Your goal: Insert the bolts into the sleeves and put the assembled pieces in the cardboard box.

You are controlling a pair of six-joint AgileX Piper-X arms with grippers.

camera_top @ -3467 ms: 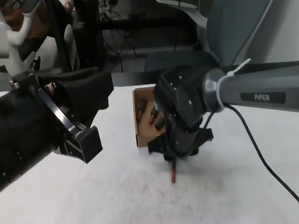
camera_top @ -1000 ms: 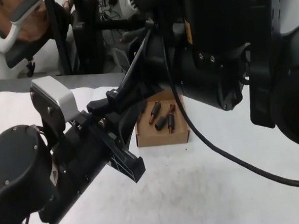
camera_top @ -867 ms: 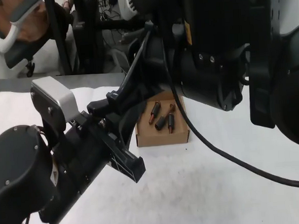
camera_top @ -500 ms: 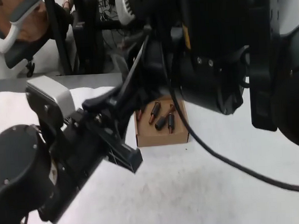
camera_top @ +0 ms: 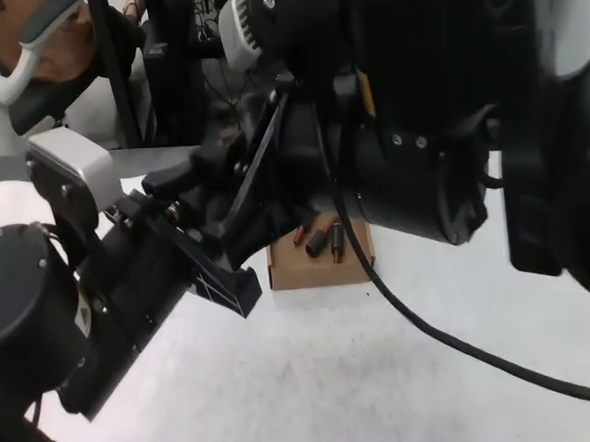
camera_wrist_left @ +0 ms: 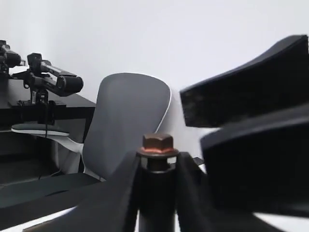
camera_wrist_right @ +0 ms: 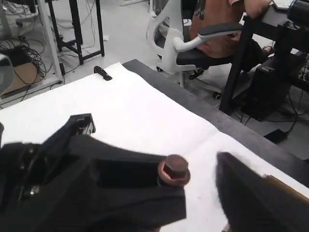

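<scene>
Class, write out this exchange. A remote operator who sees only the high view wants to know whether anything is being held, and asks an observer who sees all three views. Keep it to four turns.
Operator: In the high view the arms hide a good part of the scene, though I can see the cardboard box and pieces in it. Is anything being held?
Observer: Yes. The left wrist view shows the left tool shut on a dark sleeve with a bolt in it.
Operator: What does the bolt look like?
Observer: Its head is hexagonal and copper-coloured, and it sits on top of the sleeve.
</scene>
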